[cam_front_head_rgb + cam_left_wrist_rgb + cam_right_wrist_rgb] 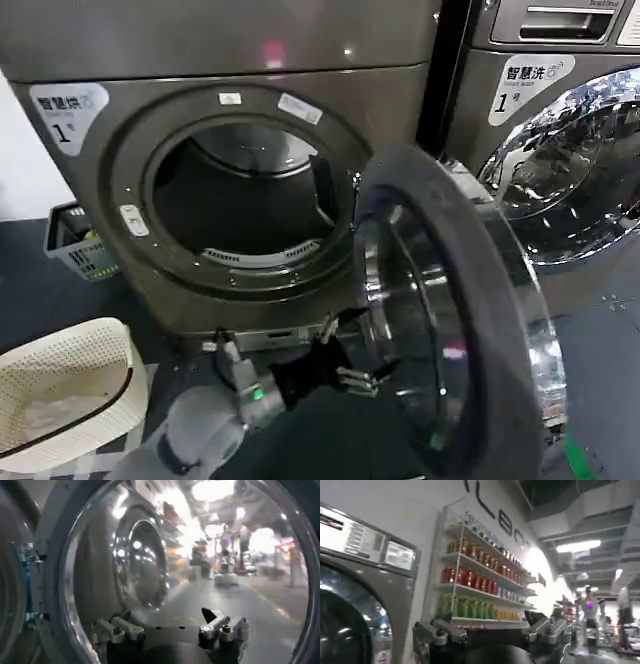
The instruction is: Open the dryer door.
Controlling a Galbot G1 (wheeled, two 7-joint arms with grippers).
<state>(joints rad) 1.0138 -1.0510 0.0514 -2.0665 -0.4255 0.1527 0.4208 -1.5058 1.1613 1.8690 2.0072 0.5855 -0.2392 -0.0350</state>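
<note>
The dryer door [455,300] stands swung out to the right of the dryer's round opening [245,190], its grey inner rim and bulging glass facing me. My left gripper [362,380] sits low, just before the door's inner side, at the end of the arm coming up from the bottom. In the left wrist view this gripper [167,626] is open, its fingers [114,628] spread wide with nothing between them, and the door's glass [145,555] is close ahead. My right gripper [490,627] is open and empty, held up away from the door.
A second chrome-ringed machine [575,160] with a drawer handle [560,18] stands at the right. A white mesh hamper [60,390] sits at the lower left, a small grey basket [75,240] behind it. Shelves of bottles [480,580] line the wall beyond a machine's panel [365,542].
</note>
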